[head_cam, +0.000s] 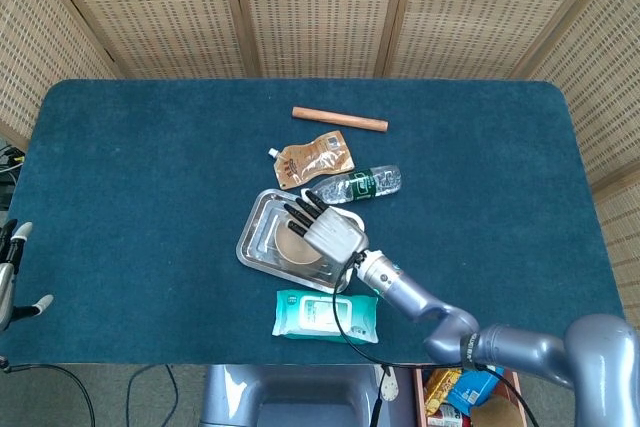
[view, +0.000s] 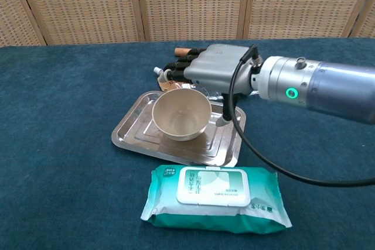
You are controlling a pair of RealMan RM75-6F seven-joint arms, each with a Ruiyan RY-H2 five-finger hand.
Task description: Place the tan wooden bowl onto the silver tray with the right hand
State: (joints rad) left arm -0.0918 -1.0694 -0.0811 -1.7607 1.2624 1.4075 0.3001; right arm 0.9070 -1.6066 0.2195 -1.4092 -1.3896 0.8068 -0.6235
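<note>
The tan wooden bowl (view: 181, 114) sits upright inside the silver tray (view: 133, 130), near the middle of the chest view, and the right hand (view: 218, 73) hangs just above and behind its far rim — its dark fingers (view: 176, 67) spread apart and clear of the bowl, gripping nothing. In the head view the same hand (head_cam: 330, 234) covers much of the bowl (head_cam: 292, 245), with the tray (head_cam: 257, 237) showing around it at frame centre. The tray holds only the bowl. Just below the tray lies a teal pack of wet wipes (head_cam: 327, 315); just above it, a clear water bottle (head_cam: 355, 186) and a brown spout pouch (head_cam: 314, 159), with a wooden stick (head_cam: 339, 119) further up. All rest on a table (head_cam: 150, 167) covered in dark blue cloth, backed by woven cane screens (head_cam: 320, 7). The left hand (head_cam: 12, 272) sits at the lower left edge, off the table — its fingers look open and empty.
</note>
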